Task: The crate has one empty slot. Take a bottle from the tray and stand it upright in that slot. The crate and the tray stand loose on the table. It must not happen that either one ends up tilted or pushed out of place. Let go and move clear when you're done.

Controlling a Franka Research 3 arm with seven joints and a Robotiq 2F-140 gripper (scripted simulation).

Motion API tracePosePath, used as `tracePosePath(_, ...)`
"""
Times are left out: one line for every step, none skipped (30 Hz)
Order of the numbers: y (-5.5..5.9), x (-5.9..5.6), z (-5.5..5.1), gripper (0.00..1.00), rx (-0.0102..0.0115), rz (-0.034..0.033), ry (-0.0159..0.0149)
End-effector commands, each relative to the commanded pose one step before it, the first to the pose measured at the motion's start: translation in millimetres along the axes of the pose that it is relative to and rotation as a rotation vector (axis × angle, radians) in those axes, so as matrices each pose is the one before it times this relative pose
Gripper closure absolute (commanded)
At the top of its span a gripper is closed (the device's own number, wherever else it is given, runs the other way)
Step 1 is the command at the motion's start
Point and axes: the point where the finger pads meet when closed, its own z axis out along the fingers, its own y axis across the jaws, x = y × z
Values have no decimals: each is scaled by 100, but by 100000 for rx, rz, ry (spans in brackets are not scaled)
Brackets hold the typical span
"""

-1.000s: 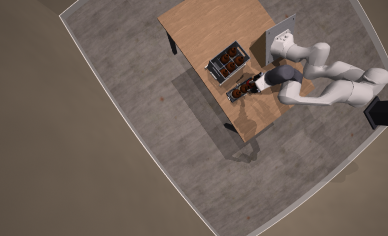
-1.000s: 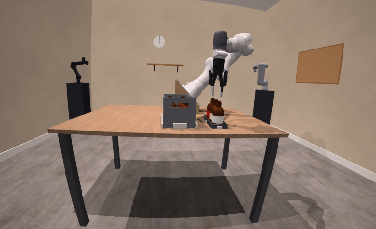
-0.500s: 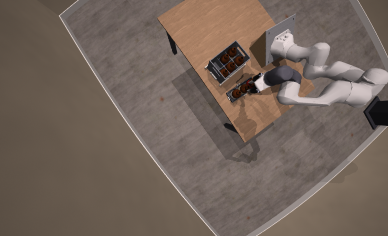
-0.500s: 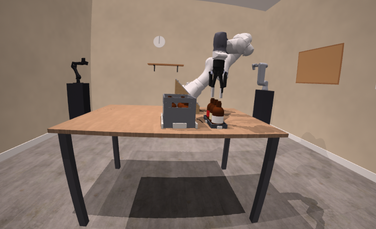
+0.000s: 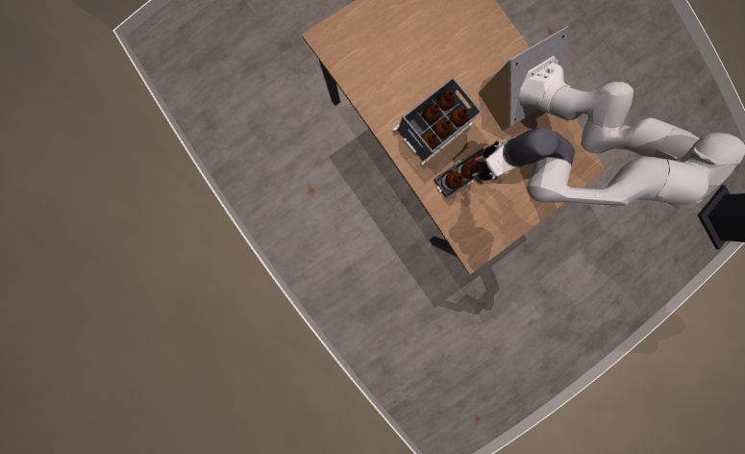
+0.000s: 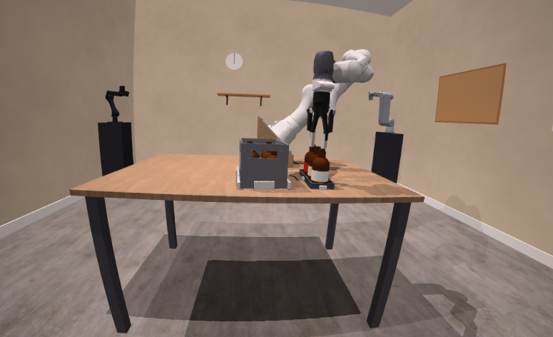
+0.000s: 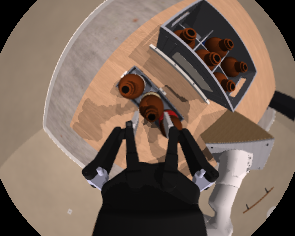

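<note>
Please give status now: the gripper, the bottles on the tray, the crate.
Gripper part open, empty, just above tray bottles. All bottles standing in tray. Crate slot free at one corner; nothing blocking.

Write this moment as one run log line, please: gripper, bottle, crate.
gripper: partly open, holds nothing, above tray bottles | crate: five bottles, one slot empty | tray: beside crate
</note>
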Motion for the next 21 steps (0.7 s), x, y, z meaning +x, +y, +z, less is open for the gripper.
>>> tracePosePath(-87,178,491,62,237,-671,628)
tracePosePath(0,0,114,62,0,0,0)
tracePosePath(0,0,111,62,-1,1,0)
tracePosePath(0,0,106,62,0,0,0)
tracePosePath(-1,0,99,62,1,-1,-1)
tracePosePath(0,0,94,62,0,0,0)
tracePosePath(0,0,89,62,0,0,0)
tracePosePath(0,0,83,62,-1,0,0)
tracePosePath(1,0,77,62,-1,1,0)
tracePosePath(-1,0,70,62,1,-1,0)
tracePosePath(0,0,64,62,0,0,0)
tracePosePath(0,0,58,62,0,0,0)
tracePosePath(0,0,0,62,0,0,0)
tracePosePath(0,0,0,62,0,0,0)
tracePosePath(0,0,52,62,0,0,0)
tracePosePath(0,0,46,62,0,0,0)
tracePosePath(0,0,40,62,0,0,0)
tracePosePath(0,0,34,62,0,0,0)
tracePosePath(0,0,28,62,0,0,0)
tracePosePath(0,0,23,62,0,0,0)
tracePosePath(0,0,18,62,0,0,0)
